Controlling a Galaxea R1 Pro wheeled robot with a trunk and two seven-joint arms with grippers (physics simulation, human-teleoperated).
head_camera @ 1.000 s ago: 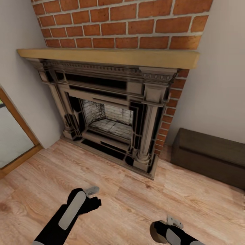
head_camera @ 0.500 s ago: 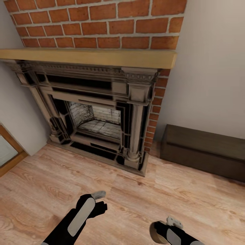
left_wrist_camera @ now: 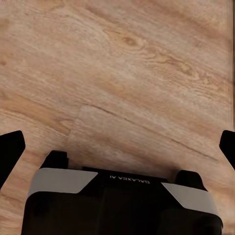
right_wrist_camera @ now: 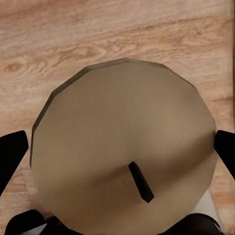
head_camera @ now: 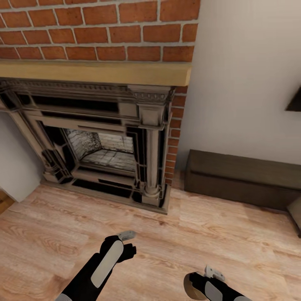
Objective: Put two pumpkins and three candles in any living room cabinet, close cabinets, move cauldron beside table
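Right gripper (right_wrist_camera: 117, 147) — lower right of the head view, fingers clamped on a tan candle (right_wrist_camera: 125, 156), dark wick showing. Left gripper (left_wrist_camera: 117, 147) — lower centre-left, fingers spread over bare wood floor (head_camera: 234, 242). Cabinet (head_camera: 246, 179) — low, dark brown, against the wall right of the brick fireplace (head_camera: 96, 138).

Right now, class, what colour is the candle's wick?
Dark, near black, on the tan candle; clearest in the right wrist view.

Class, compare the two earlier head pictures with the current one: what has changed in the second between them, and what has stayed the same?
The camera swung right: the brick fireplace slid left in the picture, and more of the long, low, dark brown wooden cabinet came into view. Nothing in the room moved. The right gripper still holds the tan-brown cylindrical candle; the left gripper stays open and empty above the wooden floor.
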